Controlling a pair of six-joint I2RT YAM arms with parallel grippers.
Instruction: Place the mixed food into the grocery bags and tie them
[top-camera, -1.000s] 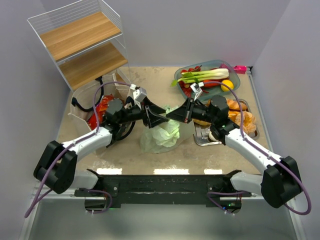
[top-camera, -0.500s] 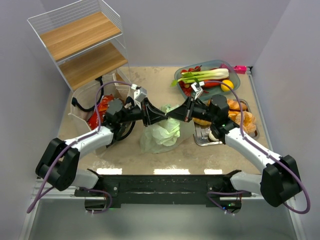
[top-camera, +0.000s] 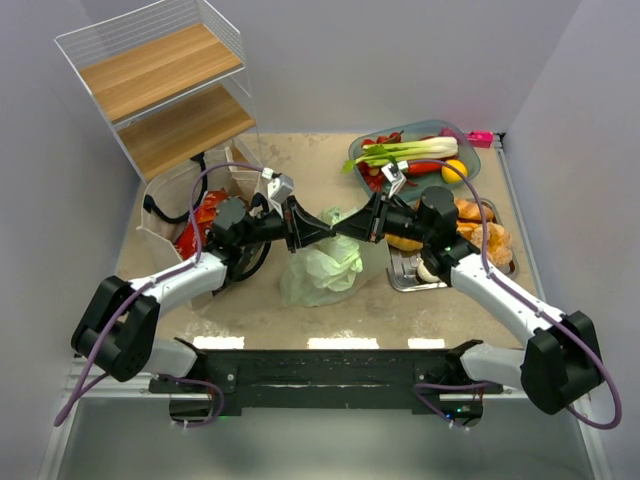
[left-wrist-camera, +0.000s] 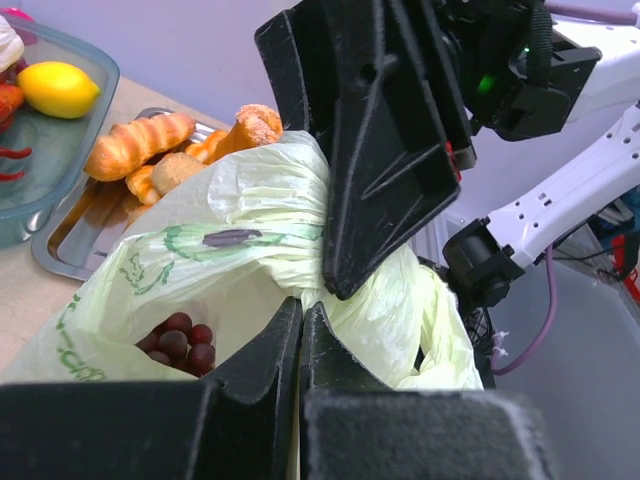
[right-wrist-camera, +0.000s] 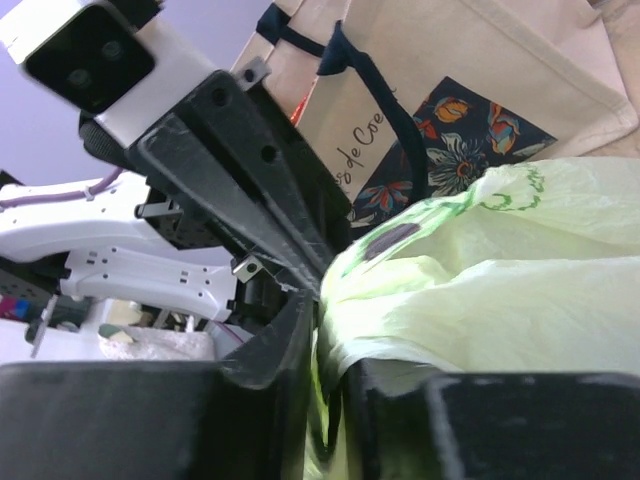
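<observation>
bag: pale-green bag (top-camera: 322, 268) at table centre, slumped, neck drawn up into a twist at its 12 o'clock. Grapes (left-wrist-camera: 180, 340) show through the film.
handling: thin, soft, slippery film with a light load; likely tears if yanked. Best hold, I judge, is the bunched neck, not the belly.
left gripper (top-camera: 326, 226): in from 9 o'clock, fingers pinched flat together on the neck film.
right gripper (top-camera: 346, 229): in from 3 o'clock, tips almost touching the left's. Narrow gap with film bunched in it; can't tell if clamped or slack.
tote: canvas tote (top-camera: 175, 215) near, at the bag's 9 o'clock, red packets (top-camera: 205, 215) inside.
tray: metal tray (top-camera: 398, 280) with croissants (top-camera: 478, 235) at 3 o'clock, under the right arm.
dish: teal dish (top-camera: 472, 148) at 1 o'clock; leek (top-camera: 410, 150) and lemon (top-camera: 454, 170) not yet packed.
shelf: wire shelf (top-camera: 160, 85) at 10 o'clock, well apart.
in the way: the two claws crowd each other over the neck, so little room to loop. Tote handles sit close behind the left wrist.
</observation>
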